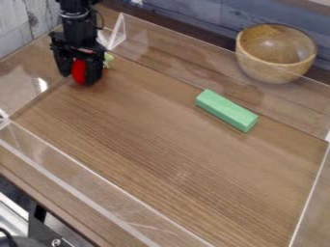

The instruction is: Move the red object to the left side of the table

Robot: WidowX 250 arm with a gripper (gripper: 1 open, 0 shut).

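Gripper (83, 70) stood spread apart around the red object (87, 71), which sat on the table (168, 154) at ten o'clock. Best retreat: straight up, no sideways nudge.

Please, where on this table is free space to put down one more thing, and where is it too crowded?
Free: the wide front half of the table, between the green block and the near clear wall; also the middle strip between the strawberry and the block. Crowded: the far left corner, where the open pincer stands around the strawberry, and the far right corner with the wooden bowl.
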